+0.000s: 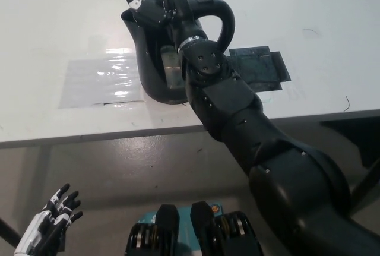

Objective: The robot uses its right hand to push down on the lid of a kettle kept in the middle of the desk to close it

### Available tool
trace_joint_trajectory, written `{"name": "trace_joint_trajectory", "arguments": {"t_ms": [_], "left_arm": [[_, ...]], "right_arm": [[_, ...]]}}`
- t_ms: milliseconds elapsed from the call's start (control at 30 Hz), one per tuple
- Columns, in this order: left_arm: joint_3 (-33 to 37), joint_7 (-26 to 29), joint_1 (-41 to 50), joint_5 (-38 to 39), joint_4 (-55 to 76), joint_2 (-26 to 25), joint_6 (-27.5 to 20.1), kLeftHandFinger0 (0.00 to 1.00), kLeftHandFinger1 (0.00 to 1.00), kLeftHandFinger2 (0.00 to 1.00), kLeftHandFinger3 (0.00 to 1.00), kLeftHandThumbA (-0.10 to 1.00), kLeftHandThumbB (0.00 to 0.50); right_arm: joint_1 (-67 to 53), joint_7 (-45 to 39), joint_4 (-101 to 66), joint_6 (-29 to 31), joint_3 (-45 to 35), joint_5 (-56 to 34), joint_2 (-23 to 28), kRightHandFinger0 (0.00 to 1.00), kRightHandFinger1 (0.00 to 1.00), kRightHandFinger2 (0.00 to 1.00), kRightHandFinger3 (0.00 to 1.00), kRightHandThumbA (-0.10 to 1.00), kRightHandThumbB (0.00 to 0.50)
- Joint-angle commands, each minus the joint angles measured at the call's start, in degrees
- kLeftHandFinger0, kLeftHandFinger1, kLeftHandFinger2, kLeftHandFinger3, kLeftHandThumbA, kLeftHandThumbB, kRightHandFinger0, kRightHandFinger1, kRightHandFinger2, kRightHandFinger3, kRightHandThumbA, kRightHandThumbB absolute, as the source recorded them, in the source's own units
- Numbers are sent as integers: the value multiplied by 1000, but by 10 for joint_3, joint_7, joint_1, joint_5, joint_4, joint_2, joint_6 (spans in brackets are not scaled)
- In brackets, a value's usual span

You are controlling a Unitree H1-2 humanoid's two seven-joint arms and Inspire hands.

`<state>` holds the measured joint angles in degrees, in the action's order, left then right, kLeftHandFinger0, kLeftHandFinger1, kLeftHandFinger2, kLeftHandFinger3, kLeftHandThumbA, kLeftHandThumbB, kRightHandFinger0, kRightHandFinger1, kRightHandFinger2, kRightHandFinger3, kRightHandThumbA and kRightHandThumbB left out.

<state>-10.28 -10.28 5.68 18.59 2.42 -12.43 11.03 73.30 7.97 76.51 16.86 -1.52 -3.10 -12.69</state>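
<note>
My right hand lies flat, fingers spread, gripping nothing, on the kettle top at 12 o'clock. Kettle: glossy black, looped handle at 2, mid-desk. Left hand rests open at 7.

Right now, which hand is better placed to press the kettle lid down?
The right hand: it sits over the top of the kettle. The left hand hangs below the desk edge, far off.

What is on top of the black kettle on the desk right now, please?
The black right robot hand lies over the top of the kettle, fingers spread. It covers the lid, so the lid's position cannot be seen. The kettle's handle shows beside the wrist.
</note>
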Motion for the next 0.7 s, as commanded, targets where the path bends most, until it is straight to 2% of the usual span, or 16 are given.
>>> {"name": "trace_joint_trajectory", "arguments": {"t_ms": [0, 67, 200, 367, 400, 500, 667], "left_arm": [[-9, 1, -4, 2, 14, -8, -4, 1000, 1000, 1000, 1000, 548, 121], [-8, 1, -4, -1, 14, -9, -3, 1000, 1000, 1000, 1000, 546, 109], [-6, -1, -1, -3, 14, -10, -4, 1000, 1000, 1000, 1000, 558, 115], [-11, -3, 9, 3, 13, -11, -7, 1000, 1000, 1000, 1000, 553, 117], [-12, -4, 9, 4, 12, -10, -10, 1000, 1000, 1000, 1000, 543, 114], [-11, -3, 9, 1, 14, -11, -8, 1000, 1000, 1000, 1000, 542, 113], [-17, -2, 6, 6, 16, -14, -5, 1000, 1000, 1000, 1000, 535, 124]], "right_arm": [[-94, -20, 62, -74, -4, -3, 1, 1000, 1000, 1000, 1000, 619, 126], [-89, -21, 61, -77, -6, -5, 2, 1000, 1000, 1000, 1000, 638, 141], [-73, -18, 58, -75, 0, 2, 4, 1000, 1000, 1000, 1000, 652, 131], [-32, -32, 46, -59, -13, -14, 2, 1000, 1000, 1000, 1000, 652, 148], [0, -39, 35, -42, -15, -15, 8, 1000, 1000, 1000, 1000, 614, 123], [58, -44, 16, -30, -24, -20, 18, 1000, 1000, 1000, 1000, 601, 115], [142, -69, -45, -32, -34, -29, 41, 1000, 1000, 1000, 1000, 656, 89]]}}
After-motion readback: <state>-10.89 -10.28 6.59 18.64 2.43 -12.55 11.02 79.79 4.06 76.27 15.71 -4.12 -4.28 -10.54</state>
